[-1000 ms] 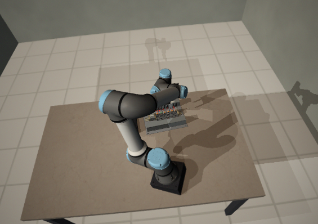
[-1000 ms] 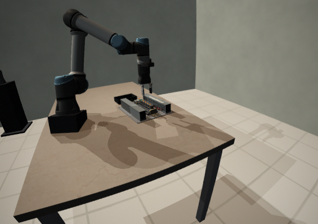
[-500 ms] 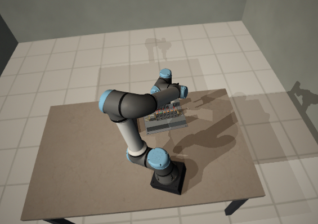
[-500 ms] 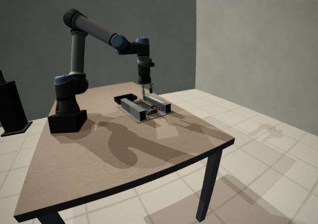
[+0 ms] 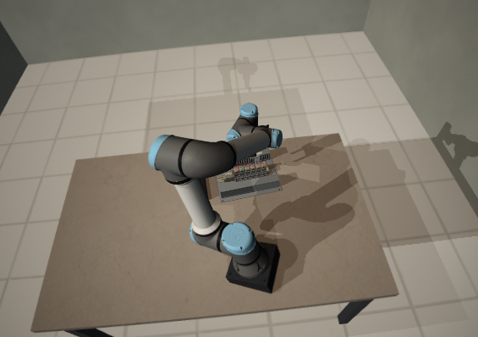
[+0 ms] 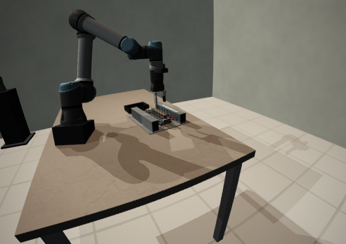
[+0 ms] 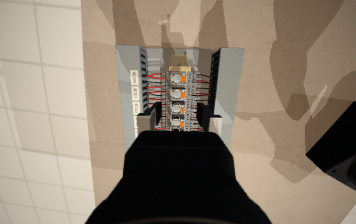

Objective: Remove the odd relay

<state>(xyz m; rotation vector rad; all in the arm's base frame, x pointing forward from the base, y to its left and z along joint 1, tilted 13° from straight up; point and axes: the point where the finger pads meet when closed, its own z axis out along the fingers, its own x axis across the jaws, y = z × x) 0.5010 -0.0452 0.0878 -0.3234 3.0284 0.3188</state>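
Since the spread, empty gripper [image 7: 177,117] straddles the relay row on the unfixed relay panel [image 7: 227,85], an off-centre pull could tip it

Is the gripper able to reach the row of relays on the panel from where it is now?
Probably yes. The gripper hangs open and empty directly above the row of relays, one finger on each side, and nothing lies between them on the panel.

The top view looks down from high above the table [image 5: 118,254]. The exterior view stands low by its corner. The wrist view sits close over the relay panel [image 7: 227,80], which all three share.
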